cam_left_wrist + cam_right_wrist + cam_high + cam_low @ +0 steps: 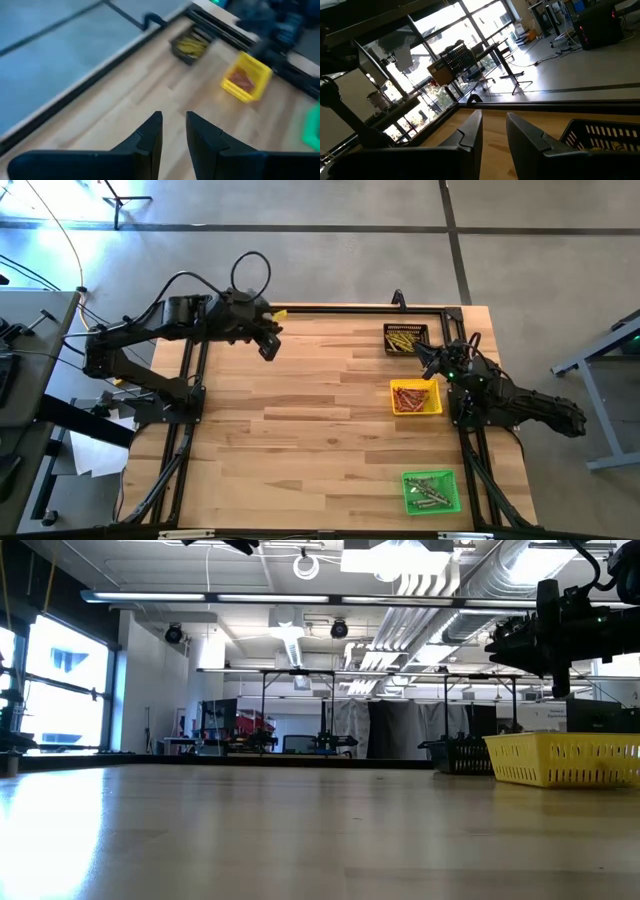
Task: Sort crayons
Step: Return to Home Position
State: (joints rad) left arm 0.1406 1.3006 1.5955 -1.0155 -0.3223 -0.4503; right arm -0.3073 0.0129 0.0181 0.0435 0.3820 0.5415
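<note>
on the pale wooden plank bench (300, 430), three small square trays stand in a line down its right side, well apart from one another. the black slotted tray (406, 327) at the far corner holds the yellow crayons (403, 340), the yellow slotted tray (395, 408) in the middle holds the red crayons (410, 396), and the green tray (407, 505) near the front edge holds the grey crayons (430, 490). the right gripper (430, 365) hangs over the gap between the black and yellow trays, by the bench's right edge. in the low view its dark arm (560, 630) sits high above the yellow tray, touching neither. its wrist view shows the jaws drawn close together, a thin slit between the fingers (470, 132) and nothing pinched, with the black tray just past them. the left gripper (268, 346) is raised over the bench's far left part, a broad stretch of planks between it and the trays. its jaws are likewise pressed near together and hold nothing. a black metal rail (340, 308) frames the bench's far edge and sides, and a grey concrete floor (300, 260) lies beyond.
</note>
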